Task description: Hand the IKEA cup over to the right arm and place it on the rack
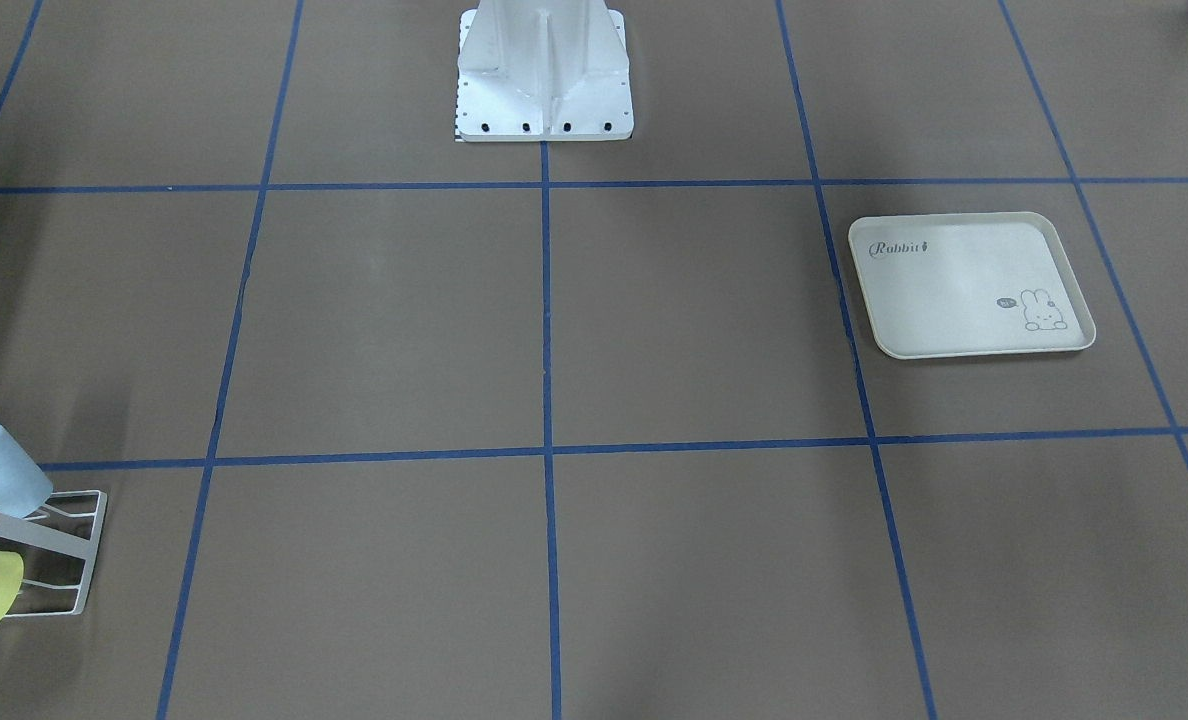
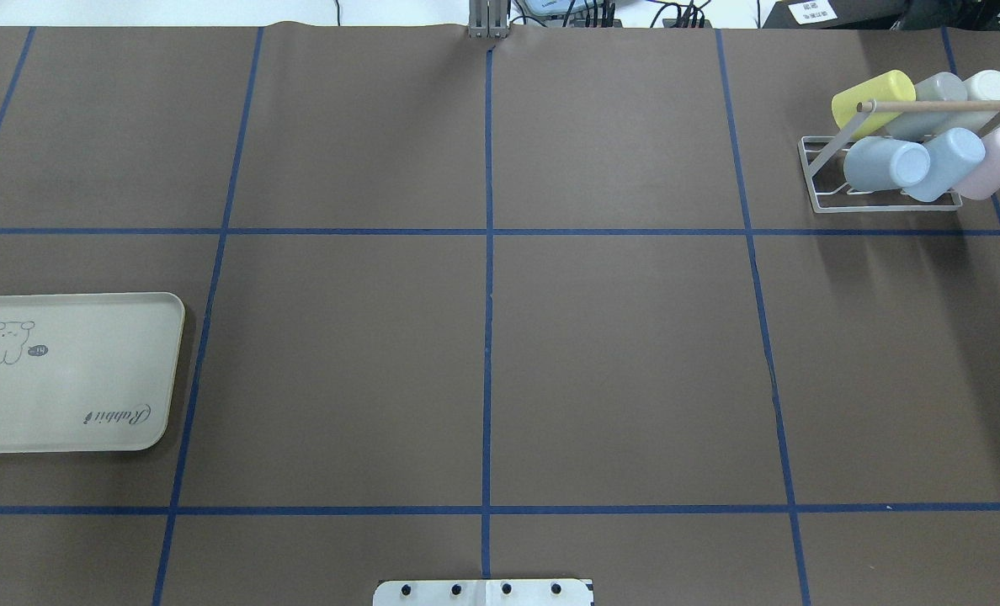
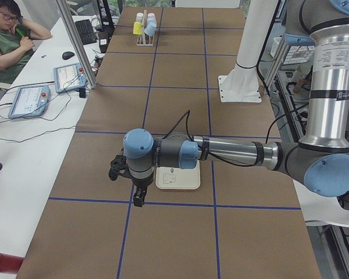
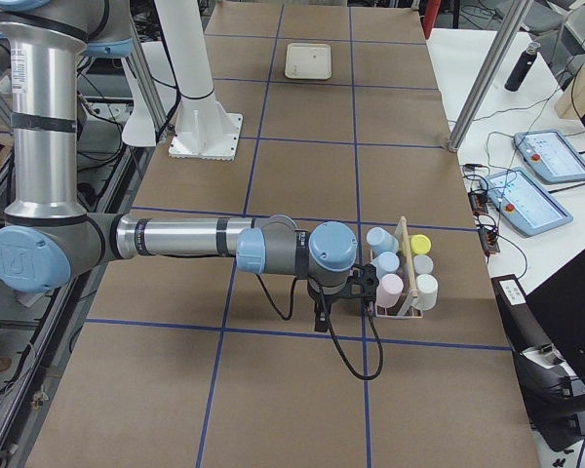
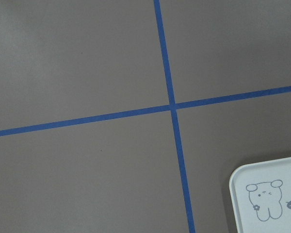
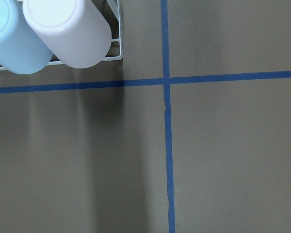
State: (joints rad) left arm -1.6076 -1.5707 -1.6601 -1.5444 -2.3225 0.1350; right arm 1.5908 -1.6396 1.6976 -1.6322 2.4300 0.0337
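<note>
near the right pincer [image 4: 320, 317], the rack [image 4: 404, 249] holds six cups [image 4: 390, 286].

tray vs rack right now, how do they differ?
The tray is bare; the rack holds six cups. The tray is a flat cream slab with a rabbit print; the rack is a white wire frame that stands up. The tray lies on the robot's left side, the rack in the far right corner. Both are pale and rest on the brown table.
</note>
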